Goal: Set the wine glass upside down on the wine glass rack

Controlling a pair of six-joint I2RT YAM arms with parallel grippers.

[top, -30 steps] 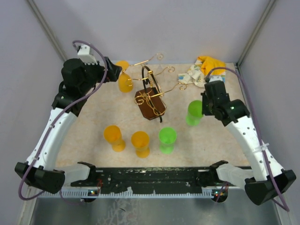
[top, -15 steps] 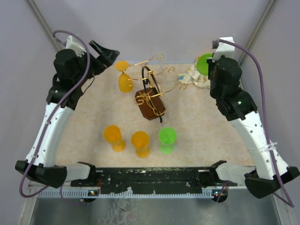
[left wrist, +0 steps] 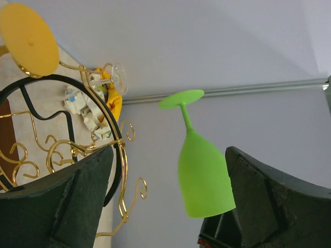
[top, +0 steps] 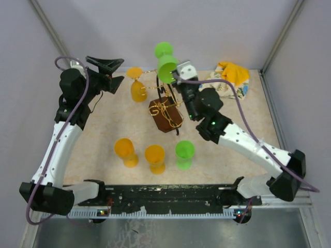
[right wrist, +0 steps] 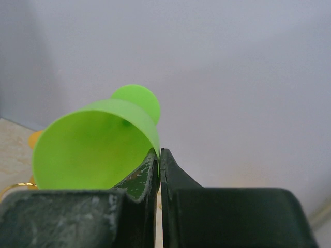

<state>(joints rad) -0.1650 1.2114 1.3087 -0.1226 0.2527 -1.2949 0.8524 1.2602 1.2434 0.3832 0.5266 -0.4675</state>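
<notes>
My right gripper (top: 175,78) is shut on the rim of a green wine glass (top: 165,62) and holds it on its side above the gold wire rack (top: 165,98) on its dark brown base (top: 166,118). In the right wrist view the fingers (right wrist: 159,163) pinch the glass wall (right wrist: 88,144). The left wrist view shows the glass (left wrist: 201,175) sideways beside the rack's curled arms (left wrist: 124,170). An orange glass (top: 137,88) hangs upside down on the rack's left arm. My left gripper (top: 115,72) is open and empty, left of the rack.
Two orange glasses (top: 125,151) (top: 154,157) and a green glass (top: 184,153) stand upright on the near part of the table. A crumpled yellow and white cloth (top: 227,77) lies at the back right corner. Grey walls close in the back and sides.
My right arm has lifted the green glass off the table, tipped it onto its side and swung it left to above the rack. My left gripper has turned almost in place.
</notes>
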